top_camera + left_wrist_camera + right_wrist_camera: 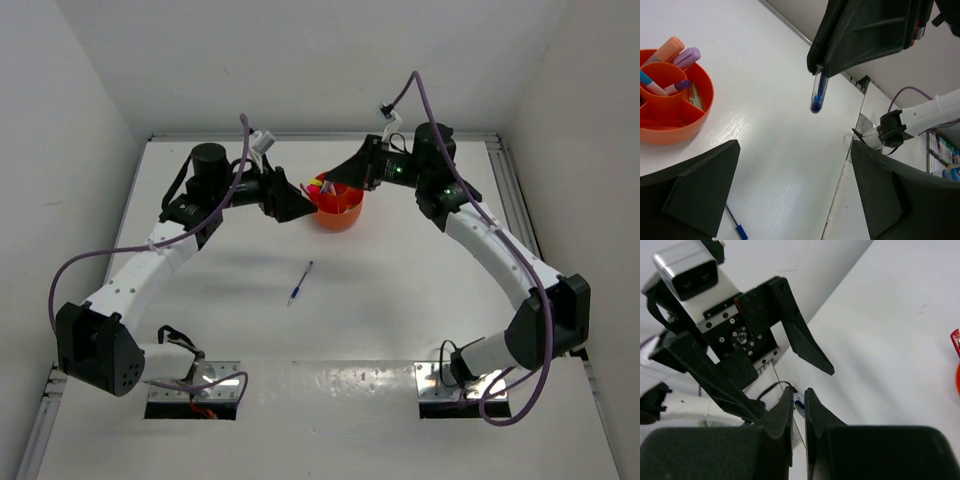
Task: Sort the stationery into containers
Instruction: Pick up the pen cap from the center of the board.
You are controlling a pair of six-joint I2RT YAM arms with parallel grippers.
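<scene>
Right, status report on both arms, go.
Left gripper open, empty. Right gripper shut on blue pen, near orange tub. Second blue pen loose on table. Nothing blocking.

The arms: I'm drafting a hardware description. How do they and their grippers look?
The left arm and right arm: white links, black joint housings. The left gripper and right gripper: black wedge-shaped fingers. A purple cable loops along each.

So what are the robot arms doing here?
They are sorting pens into the orange tub. The right end effector is shut on a blue pen, held in the air near the tub, which already holds several markers. The left end effector is open and empty beside the tub. A second pen lies on the table, nearer the arm bases.
</scene>
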